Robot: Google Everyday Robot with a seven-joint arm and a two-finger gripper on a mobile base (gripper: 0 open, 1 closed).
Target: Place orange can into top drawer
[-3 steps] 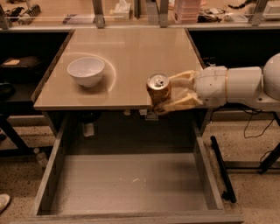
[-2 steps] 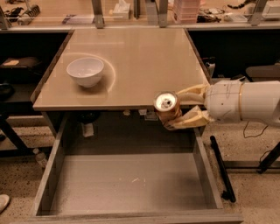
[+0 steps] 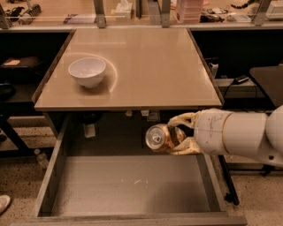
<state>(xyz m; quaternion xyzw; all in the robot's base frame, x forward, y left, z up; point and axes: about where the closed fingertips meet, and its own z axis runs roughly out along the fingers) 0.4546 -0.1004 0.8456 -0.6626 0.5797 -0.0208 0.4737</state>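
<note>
gripper: gripper (image 3: 171, 136) sits at right of scene, just below the tabletop's near edge, over the far right part of the open drawer
pincer state: two tan fingers (image 3: 180, 119) clamped on the can, one above it and one below
arm: thick white arm (image 3: 239, 134) comes in from the right edge, roughly level, ending at the gripper
orange can: orange can (image 3: 158, 137) held in the gripper, tipped on its side, silver pull-tab top facing left and toward the camera; orange-gold body partly hidden by the fingers
can location: in the air, off the tabletop, not resting on the drawer bottom; seen against the dark gap under the table at the drawer's far right
top drawer: top drawer (image 3: 110, 185) pulled out toward the near side, grey scuffed bottom, low side walls left and right, near front edge along the bottom of the frame
table: beige tabletop (image 3: 150, 66) spans the middle, far of the drawer
bowl: white bowl (image 3: 87, 71) upright on the left part of the tabletop, well apart from the can
floor: speckled floor (image 3: 20, 176) at left and right of the drawer
far side: counter (image 3: 132, 13) with small clutter, too blurred to name
</note>
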